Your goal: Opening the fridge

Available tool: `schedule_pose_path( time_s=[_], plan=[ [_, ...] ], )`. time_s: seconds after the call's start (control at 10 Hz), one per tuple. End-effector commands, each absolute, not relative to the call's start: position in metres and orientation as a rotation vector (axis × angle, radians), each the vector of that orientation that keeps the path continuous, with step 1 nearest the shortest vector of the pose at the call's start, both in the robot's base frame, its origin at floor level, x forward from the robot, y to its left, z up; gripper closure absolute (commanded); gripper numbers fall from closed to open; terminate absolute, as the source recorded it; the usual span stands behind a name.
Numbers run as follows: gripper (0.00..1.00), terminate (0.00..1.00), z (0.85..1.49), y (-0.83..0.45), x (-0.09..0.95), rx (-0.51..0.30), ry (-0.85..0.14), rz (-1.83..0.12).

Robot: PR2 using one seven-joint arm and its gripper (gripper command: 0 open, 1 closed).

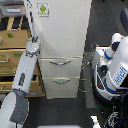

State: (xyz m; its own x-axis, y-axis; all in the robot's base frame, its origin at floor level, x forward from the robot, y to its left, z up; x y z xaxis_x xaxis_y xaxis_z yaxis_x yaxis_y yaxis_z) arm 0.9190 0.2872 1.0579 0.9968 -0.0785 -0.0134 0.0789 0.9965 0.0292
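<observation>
Gripper (34, 40) at the end of the long gray and white arm (23, 72) sits at the left edge of the fridge (62, 40), at about 9 o'clock in the picture. I cannot tell if its fingers are spread or pressed together. Tall and white, the fridge fills the middle, toward 12 o'clock. Its big top door has a small green-and-white sticker (43, 9). Two drawers below have curved silver handles (60, 62).

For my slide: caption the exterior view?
PR2 arm reaches its gripper to the closed fridge's left door edge.
</observation>
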Motion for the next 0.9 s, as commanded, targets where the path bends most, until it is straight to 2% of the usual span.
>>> schedule_pose_path(
  time_s=[0.1,0.2,0.5,0.7,0.9],
  plan=[
    [1.0,0.0,1.074,0.247,0.846,-0.004,-0.036,-0.24],
    [1.0,0.0,1.09,0.226,0.801,-0.017,-0.062,-0.297],
    [1.0,0.0,1.162,0.199,0.698,0.024,-0.104,-0.434],
    [1.0,0.0,1.203,0.161,0.622,-0.019,-0.116,-0.545],
    [1.0,0.0,1.234,0.129,0.571,-0.027,-0.142,-0.619]
  ],
)
